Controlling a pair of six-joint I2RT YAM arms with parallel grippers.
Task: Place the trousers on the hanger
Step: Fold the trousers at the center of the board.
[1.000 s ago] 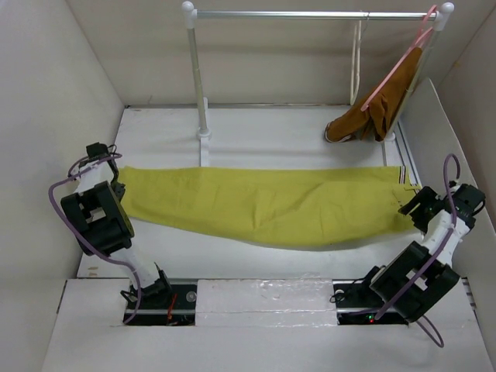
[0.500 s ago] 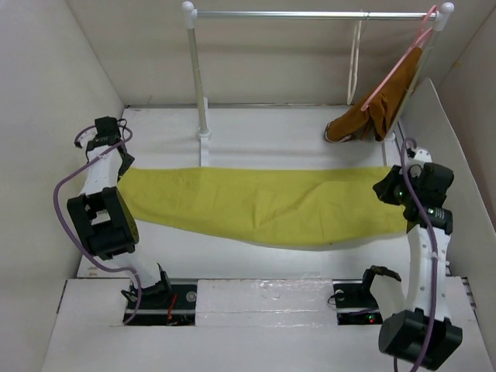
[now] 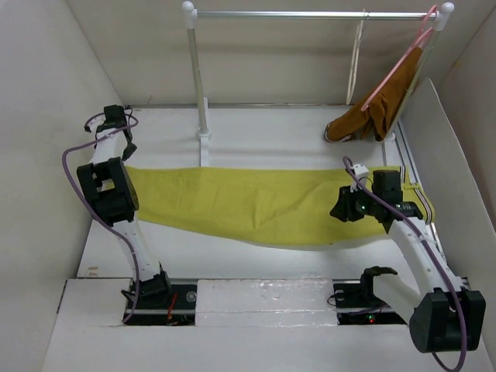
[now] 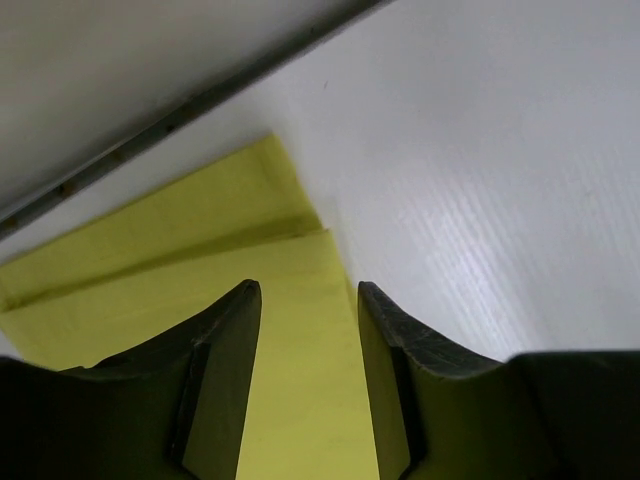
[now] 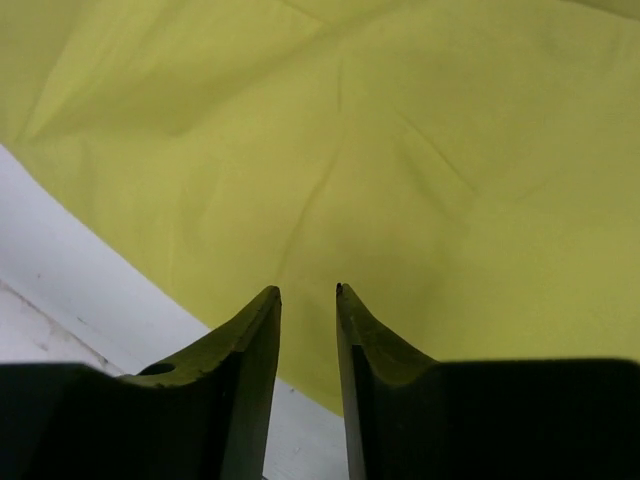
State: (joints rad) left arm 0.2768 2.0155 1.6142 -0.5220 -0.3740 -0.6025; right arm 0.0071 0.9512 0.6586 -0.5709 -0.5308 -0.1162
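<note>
Lying limp on the tabletop, the trousers look soft (pinch an edge); left tool and right tool hover spread, empty.

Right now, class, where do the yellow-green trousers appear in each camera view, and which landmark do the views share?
Top view: trousers stretched across mid-picture.
Left wrist: trousers at lower left, one end only.
Right wrist: trousers fill most of the frame.
Shared landmark: the white table beside the cloth.

One pair of trousers, one brown garment, one rail carrying two hangers (cream hanger, pink hanger), and two pincers (left pincer, right pincer).
</note>
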